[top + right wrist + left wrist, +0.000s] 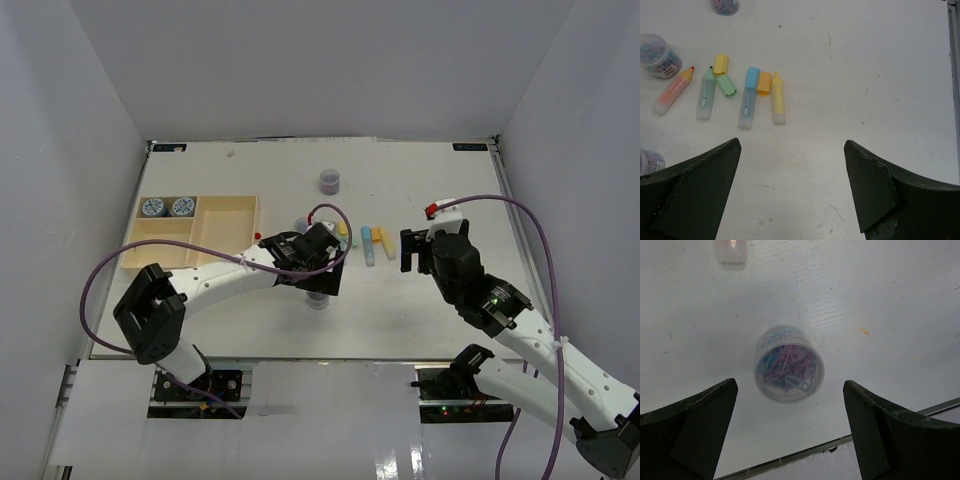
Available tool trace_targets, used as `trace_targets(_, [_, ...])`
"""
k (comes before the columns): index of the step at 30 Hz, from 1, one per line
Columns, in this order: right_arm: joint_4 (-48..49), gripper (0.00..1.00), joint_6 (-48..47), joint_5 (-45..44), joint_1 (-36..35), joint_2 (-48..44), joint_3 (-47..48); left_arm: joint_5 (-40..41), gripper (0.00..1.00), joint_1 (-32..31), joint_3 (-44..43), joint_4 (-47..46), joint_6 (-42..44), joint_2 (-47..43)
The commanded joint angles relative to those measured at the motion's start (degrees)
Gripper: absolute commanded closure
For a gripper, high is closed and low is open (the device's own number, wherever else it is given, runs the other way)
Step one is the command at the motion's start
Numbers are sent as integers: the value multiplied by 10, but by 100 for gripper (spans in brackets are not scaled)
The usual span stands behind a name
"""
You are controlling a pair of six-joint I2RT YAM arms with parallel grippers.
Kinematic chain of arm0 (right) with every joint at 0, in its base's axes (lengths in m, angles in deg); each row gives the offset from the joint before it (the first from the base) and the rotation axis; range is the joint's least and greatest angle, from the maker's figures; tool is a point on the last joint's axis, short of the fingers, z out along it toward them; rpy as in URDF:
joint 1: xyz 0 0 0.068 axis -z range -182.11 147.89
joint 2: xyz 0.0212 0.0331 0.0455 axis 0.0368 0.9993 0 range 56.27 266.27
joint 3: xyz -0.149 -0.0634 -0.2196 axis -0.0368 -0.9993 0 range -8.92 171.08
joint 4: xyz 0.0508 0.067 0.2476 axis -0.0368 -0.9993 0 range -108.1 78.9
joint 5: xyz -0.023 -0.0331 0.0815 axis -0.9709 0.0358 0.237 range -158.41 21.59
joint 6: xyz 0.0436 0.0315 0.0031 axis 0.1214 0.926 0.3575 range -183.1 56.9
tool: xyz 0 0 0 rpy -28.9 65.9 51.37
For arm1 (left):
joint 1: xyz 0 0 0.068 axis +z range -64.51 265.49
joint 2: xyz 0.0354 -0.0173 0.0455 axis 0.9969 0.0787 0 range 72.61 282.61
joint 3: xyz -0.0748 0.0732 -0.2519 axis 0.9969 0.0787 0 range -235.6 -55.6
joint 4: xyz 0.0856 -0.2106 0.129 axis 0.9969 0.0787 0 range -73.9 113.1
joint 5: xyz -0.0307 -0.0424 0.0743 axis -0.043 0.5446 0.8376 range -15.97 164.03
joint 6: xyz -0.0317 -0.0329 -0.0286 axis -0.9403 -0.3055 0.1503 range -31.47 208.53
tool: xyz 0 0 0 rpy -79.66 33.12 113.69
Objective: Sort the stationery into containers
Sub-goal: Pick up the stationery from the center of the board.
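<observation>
The wooden tray (232,215) is seen at the left of the tabletop (440,190), split into compartments by thin walls. In its far-left compartment a first blue-lidded jar (152,207) and a second blue-lidded jar (181,206) are set side by side.

Right of the tray, the left gripper (325,280) is held over the middle of the tabletop. In the left wrist view its fingers (700,425) are spread well apart, and a clear jar of paper clips (789,366) is framed between them, touched by neither, near the front edge of the tabletop. Another jar of paper clips (659,55) is partly hidden beside that gripper in the top view, and a grey-purple jar (330,180) is seen alone farther back.

Just right of these, the highlighters are laid in a loose row: an orange highlighter (674,91), a green highlighter (706,94), a blue highlighter (748,98) and a yellow highlighter (778,98). A yellow cap (720,64), a green cap (726,85) and an orange cap (764,83) are scattered among them.

The right gripper (415,250) is held just right of the row, its fingers (695,195) parted wide, with the highlighters lying beyond the fingertips
</observation>
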Motion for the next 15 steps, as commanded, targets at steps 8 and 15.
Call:
trace_targets(8, [-14,10,9,10,4,-11,-5,23,2,-8,-27,-6,-15,47])
trace_targets(15, [-13,10,10,8,3,-17,-11,32,14,-11,-35,1,-18,70])
